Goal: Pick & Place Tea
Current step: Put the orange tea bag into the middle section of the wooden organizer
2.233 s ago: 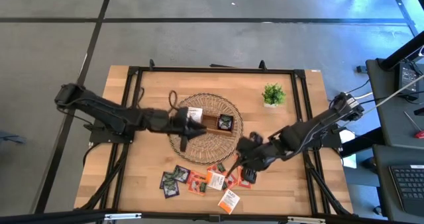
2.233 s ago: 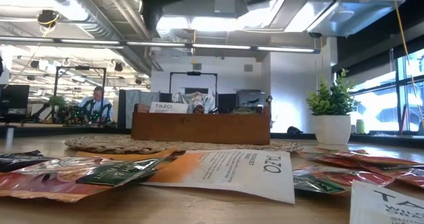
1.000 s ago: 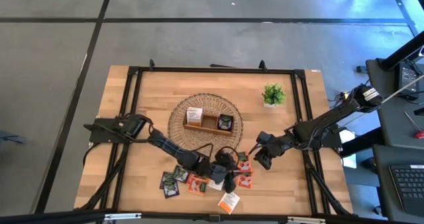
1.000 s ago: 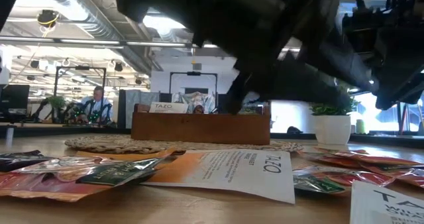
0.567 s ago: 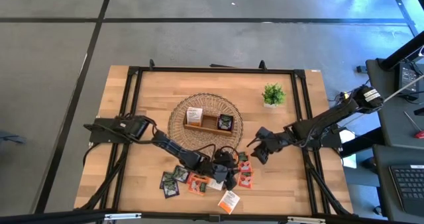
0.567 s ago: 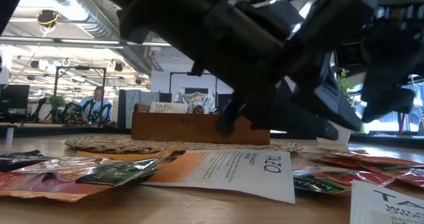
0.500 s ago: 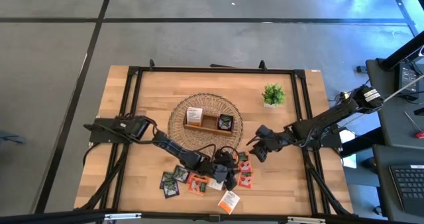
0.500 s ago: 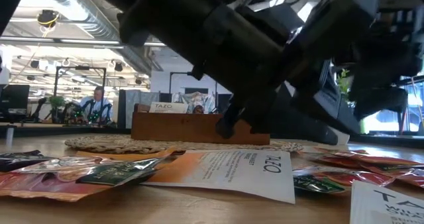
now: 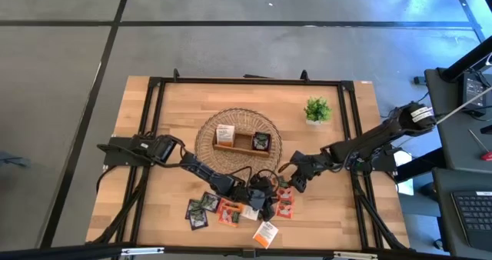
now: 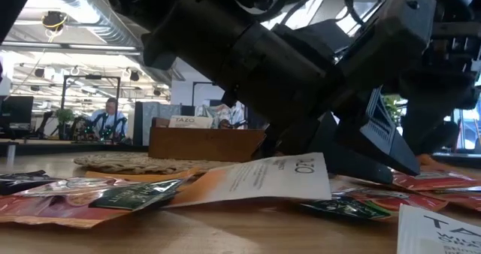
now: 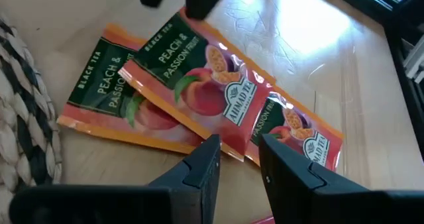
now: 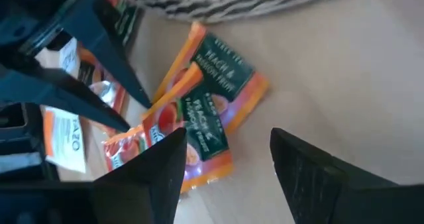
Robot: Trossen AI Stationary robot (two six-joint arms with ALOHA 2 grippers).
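Left pincer (image 9: 264, 201) | low over tea sachets (image 9: 231, 211) at 6 o'clock on surface (image 9: 346, 221), fingers (image 11: 202, 168) narrowly parted, grip unclear | right pincer (image 9: 292, 179) | half open, empty, at 3 o'clock of pile | peach sachets (image 11: 192, 85) flat by woven mat (image 9: 206, 133) | wooden tray (image 9: 242, 143) held two sachets.

Grey floor (image 9: 231, 48) with dark seams surrounds the wooden table (image 9: 177, 121). Beyond the table: open office, exposed ceiling ducts (image 10: 68, 13), strip lights, seated person (image 10: 110, 119) at desks.

open-plan office/lab, exposed ceiling ducts (image 10: 68, 17), desks w/ monitors (image 10: 16, 113), seated person (image 10: 110, 116)
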